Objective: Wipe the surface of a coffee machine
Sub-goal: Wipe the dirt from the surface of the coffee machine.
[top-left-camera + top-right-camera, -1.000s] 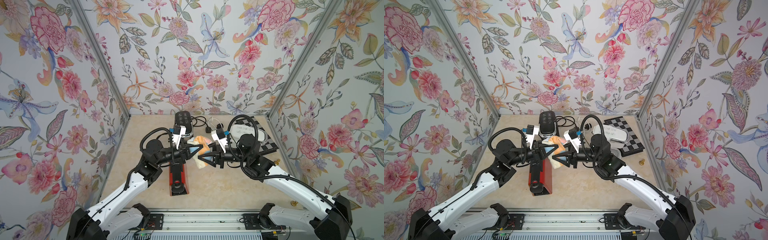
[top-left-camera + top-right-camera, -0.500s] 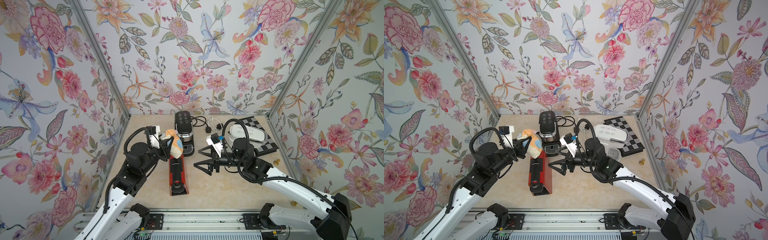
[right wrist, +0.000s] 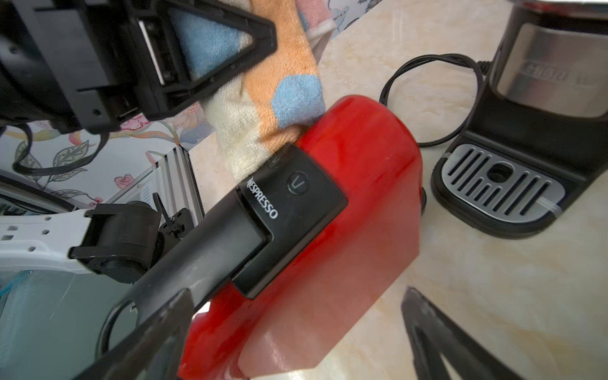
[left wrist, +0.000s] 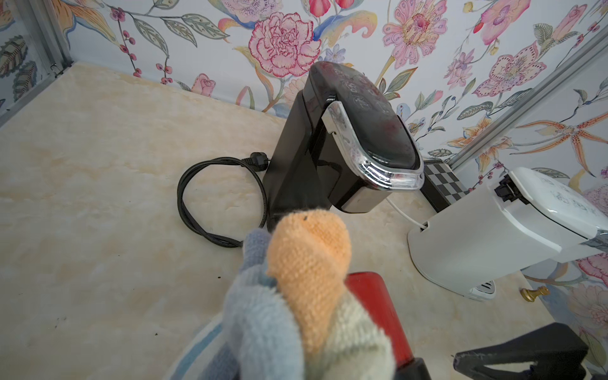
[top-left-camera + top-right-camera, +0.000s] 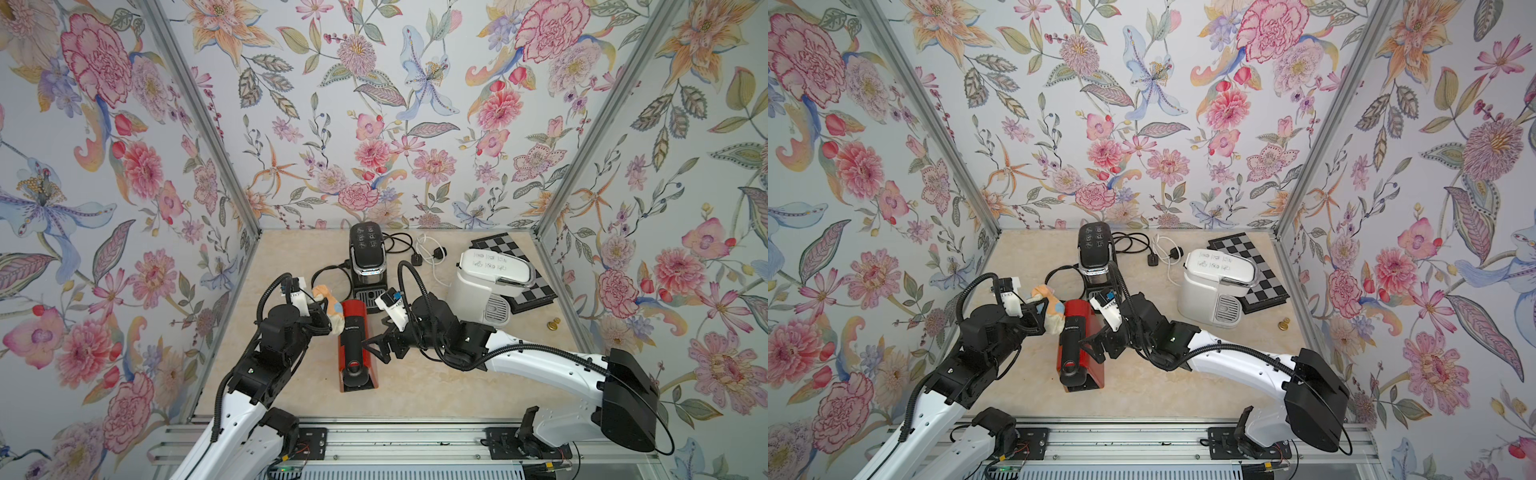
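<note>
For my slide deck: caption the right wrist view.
Left gripper holds a cloth against the red coffee machine, black machine beside.

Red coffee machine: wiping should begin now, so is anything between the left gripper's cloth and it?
Nothing visible. The cloth, clamped in the left gripper, lies against the red coffee machine at its top edge. The open right gripper sits at the machine's other side, clear of the cloth.

Wide-open right gripper [image 3: 296,292]: red coffee machine [image 3: 345,197] sits between the jaws, contact unclear. Past the jaw tips, left gripper [image 3: 250,52] clamps a cloth [image 3: 279,98] touching the machine's top. Black coffee machine [image 3: 526,148] stands outside one jaw.
</note>
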Action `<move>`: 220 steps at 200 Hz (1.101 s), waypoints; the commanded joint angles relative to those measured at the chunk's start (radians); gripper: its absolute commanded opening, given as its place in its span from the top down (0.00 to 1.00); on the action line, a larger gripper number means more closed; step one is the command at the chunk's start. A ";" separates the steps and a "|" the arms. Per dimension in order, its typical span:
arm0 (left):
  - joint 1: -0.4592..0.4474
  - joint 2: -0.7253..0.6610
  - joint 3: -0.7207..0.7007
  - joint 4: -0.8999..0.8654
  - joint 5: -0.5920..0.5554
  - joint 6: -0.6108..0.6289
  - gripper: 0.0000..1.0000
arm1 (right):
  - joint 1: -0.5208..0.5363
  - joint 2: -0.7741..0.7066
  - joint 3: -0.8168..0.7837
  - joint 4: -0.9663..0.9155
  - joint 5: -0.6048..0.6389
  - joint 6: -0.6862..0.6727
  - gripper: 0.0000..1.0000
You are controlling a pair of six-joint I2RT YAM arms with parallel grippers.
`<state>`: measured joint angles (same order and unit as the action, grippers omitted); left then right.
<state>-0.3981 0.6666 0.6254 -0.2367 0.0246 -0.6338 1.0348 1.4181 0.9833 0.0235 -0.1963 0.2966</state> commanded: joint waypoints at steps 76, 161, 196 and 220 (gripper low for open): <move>0.006 0.076 -0.104 0.175 0.094 -0.010 1.00 | 0.000 0.088 0.087 -0.005 -0.051 0.022 0.00; 0.018 0.110 -0.249 0.232 0.068 -0.070 1.00 | -0.010 0.111 0.087 -0.005 -0.075 0.042 0.00; 0.024 0.161 -0.301 0.303 0.097 -0.093 1.00 | -0.014 0.116 0.086 -0.006 -0.080 0.046 0.00; 0.023 0.193 -0.344 0.383 0.135 -0.121 1.00 | -0.016 0.119 0.086 -0.008 -0.084 0.049 0.00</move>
<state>-0.3664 0.8352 0.3183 0.0460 0.0513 -0.7029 1.0252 1.5131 1.0546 0.0368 -0.2737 0.3378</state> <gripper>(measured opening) 0.185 0.996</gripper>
